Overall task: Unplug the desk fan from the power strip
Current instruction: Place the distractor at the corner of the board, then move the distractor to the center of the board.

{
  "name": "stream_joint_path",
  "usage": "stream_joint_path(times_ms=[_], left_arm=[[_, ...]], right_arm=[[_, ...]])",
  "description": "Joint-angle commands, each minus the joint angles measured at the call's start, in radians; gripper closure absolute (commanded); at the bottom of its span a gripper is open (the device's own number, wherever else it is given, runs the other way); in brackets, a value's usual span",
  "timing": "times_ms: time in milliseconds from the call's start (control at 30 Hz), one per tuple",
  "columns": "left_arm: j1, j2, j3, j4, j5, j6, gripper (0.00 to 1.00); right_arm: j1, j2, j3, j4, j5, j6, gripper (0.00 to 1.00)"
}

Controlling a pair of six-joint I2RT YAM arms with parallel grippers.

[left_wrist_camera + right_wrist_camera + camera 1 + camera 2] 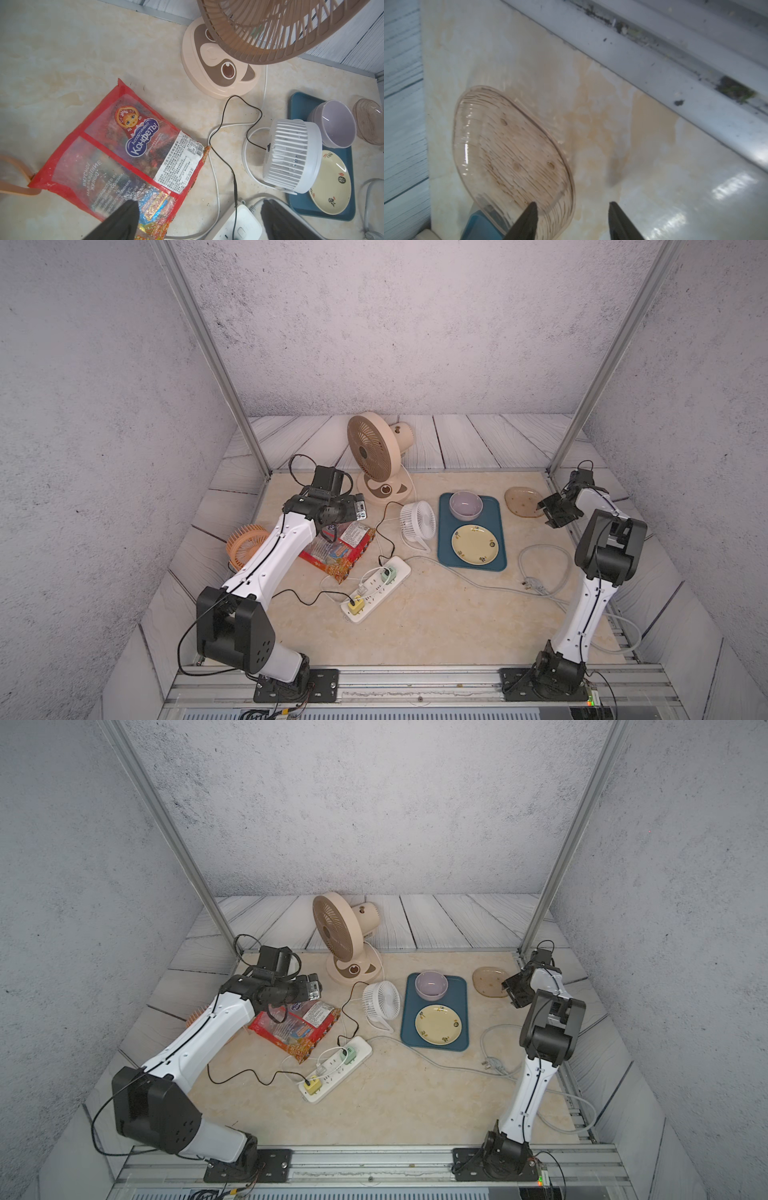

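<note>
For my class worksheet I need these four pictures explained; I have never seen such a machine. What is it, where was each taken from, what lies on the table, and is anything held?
Two robot arms are bolted at the table's near edge. Two pictures look down from overhead; two come from cameras on the arms' wrists. On the table: a white power strip with plugs in it, a beige desk fan, a small white fan, a red sweets bag, and a blue tray bearing a bowl and a plate. The left claw and right claw are both open, holding nothing.
</note>
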Motion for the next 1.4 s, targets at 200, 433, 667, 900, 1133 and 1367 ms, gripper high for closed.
stream_joint_path(times_ms=[200,433,667,900,1133,1367], left_arm=[[-0.006,-0.057,-0.018,-0.004,0.013,-0.038,0.01],[-0.006,-0.191,-0.118,-0.027,0.074,-0.039,0.01],[-0.006,-0.376,-0.27,-0.039,0.13,-0.051,0.01],[-0.005,-0.518,-0.329,-0.122,0.056,-0.046,0.01],[0.001,-0.616,-0.345,-0.298,-0.145,-0.102,0.01],[0.015,-0.694,-0.377,-0.466,-0.314,-0.322,0.02]], right_arm=[[0.087,-0.171,0.009,-0.214,0.033,-0.184,0.29],[0.284,-0.444,-0.281,-0.296,0.067,-0.193,0.37],[0.519,-0.626,-0.479,-0.371,0.15,-0.183,0.52],[0.636,-0.675,-0.672,-0.31,0.067,-0.153,0.53],[0.658,-0.562,-0.722,-0.118,0.058,-0.168,0.58],[0.658,-0.471,-0.721,-0.009,0.077,-0.17,0.63]])
